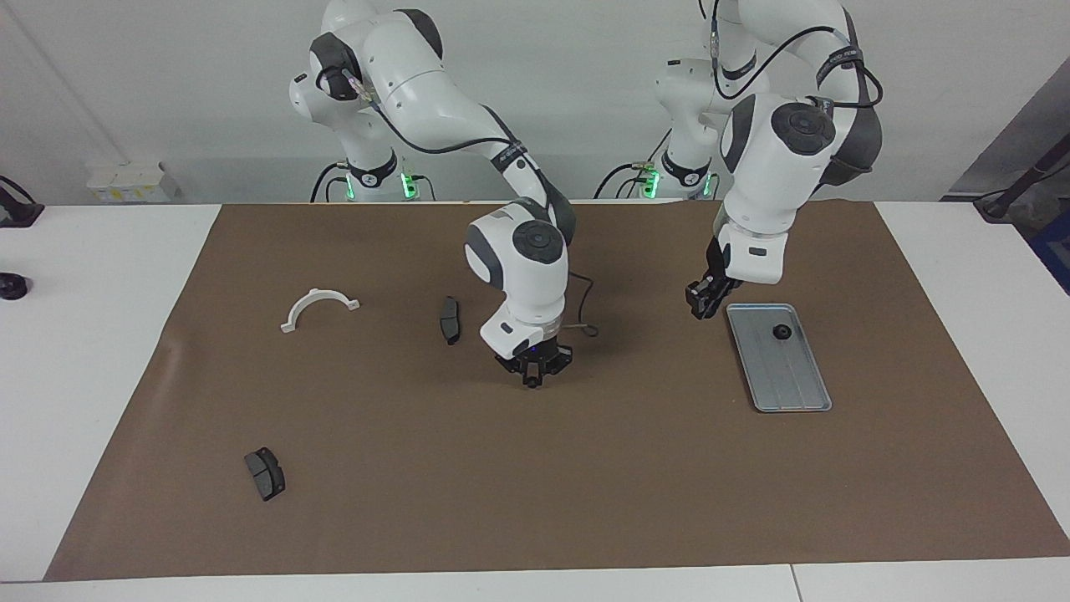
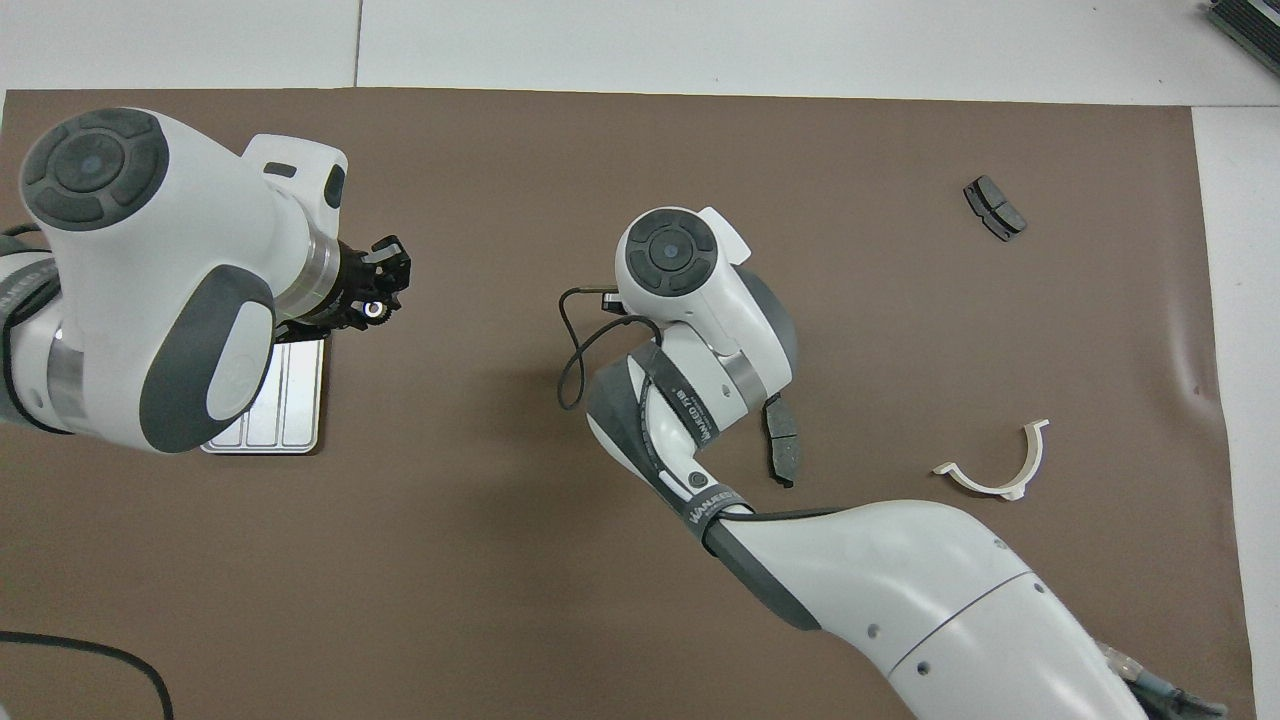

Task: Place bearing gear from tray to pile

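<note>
The silver-grey tray (image 1: 790,380) lies on the brown mat toward the left arm's end; in the overhead view only part of it (image 2: 290,400) shows under the left arm. One small black bearing gear (image 1: 782,331) sits on the tray's end nearer the robots. My left gripper (image 1: 700,303) hangs over the mat just beside the other end of the tray. In the overhead view my left gripper (image 2: 378,290) is shut on a small ring-shaped gear (image 2: 378,311). My right gripper (image 1: 532,372) points down over the middle of the mat. No pile shows.
A dark brake pad (image 1: 450,319) lies beside the right arm's wrist, and a second pad (image 1: 265,473) lies farther from the robots. A white half-ring clamp (image 1: 318,308) lies toward the right arm's end. A thin black cable (image 1: 585,322) loops at the right wrist.
</note>
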`<state>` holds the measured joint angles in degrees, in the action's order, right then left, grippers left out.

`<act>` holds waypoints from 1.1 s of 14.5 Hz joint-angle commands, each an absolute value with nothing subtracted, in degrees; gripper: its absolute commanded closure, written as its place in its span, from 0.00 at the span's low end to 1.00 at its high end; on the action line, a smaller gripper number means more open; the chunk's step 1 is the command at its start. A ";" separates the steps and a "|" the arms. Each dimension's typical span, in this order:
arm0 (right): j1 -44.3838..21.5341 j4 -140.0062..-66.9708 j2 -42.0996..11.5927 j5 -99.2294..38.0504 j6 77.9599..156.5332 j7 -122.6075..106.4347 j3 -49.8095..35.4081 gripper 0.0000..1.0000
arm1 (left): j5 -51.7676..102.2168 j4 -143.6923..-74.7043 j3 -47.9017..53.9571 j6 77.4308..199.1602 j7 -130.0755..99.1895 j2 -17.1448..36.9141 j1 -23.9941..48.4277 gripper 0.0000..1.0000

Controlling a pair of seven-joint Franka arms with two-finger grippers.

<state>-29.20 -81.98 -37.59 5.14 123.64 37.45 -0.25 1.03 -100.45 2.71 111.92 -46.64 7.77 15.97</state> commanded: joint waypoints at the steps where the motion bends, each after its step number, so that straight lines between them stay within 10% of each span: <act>1: -23.40 -81.39 -36.91 5.10 121.73 31.31 -1.23 1.00 | 1.75 -103.43 2.02 120.11 -50.08 8.00 20.02 1.00; 16: 1.57 -87.79 -32.61 5.18 118.29 12.83 -0.97 0.92 | 11.60 -100.62 1.93 151.42 -58.54 28.83 35.95 0.99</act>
